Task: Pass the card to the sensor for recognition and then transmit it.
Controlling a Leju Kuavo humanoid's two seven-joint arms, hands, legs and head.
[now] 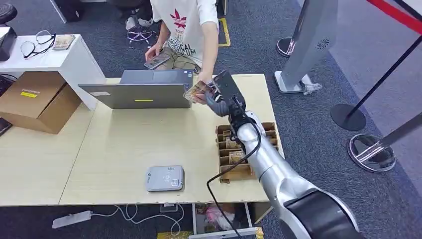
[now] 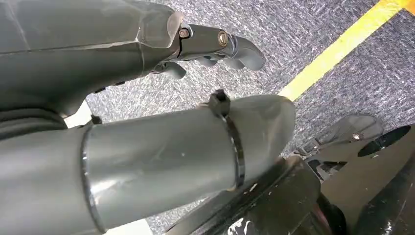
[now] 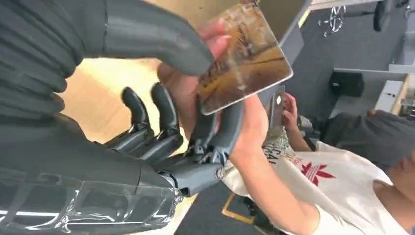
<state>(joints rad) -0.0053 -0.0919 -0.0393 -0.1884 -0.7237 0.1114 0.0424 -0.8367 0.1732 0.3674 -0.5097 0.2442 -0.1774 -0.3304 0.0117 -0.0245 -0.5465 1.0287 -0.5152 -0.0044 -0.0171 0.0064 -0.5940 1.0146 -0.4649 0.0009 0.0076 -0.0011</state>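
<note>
On the far left we see one white side table (image 1: 74, 57) with one pair of glasses (image 1: 37, 42) lying on it, and just near of it one cardboard box (image 1: 37, 99) sits on the left part of the wooden table (image 1: 124, 144). We count two tabletop sections butted together. At the near edge, below the table, one white power strip (image 1: 72, 219) lies on the carpet. Further right, one grey laptop (image 1: 142, 89) stands at the far side of the table with its lid toward us, and one flat grey card sensor (image 1: 165, 178) lies near the near edge, well apart from the laptop.

Beyond the laptop one person in a white shirt (image 1: 186, 25) holds one phone (image 1: 157, 60) in one hand. Their other hand (image 1: 199, 89) reaches over the far edge of the table and meets the card (image 1: 195, 92).

Our right hand (image 1: 219, 97) is stretched out to the right of the laptop. In the right wrist view its thumb presses on one face of the card (image 3: 244, 58) and its dark fingers (image 3: 215, 132) curl behind, with the person's fingers (image 3: 191, 98) between them and also on the card; so one card is held by both at once, above the far part of the table.

Beneath the arm, one cardboard tray (image 1: 271, 132) with several divided slots holds more cards; we cannot count them.

Our left hand (image 2: 210, 46) hangs over grey carpet, fingers loosely curled and holding nothing.
</note>
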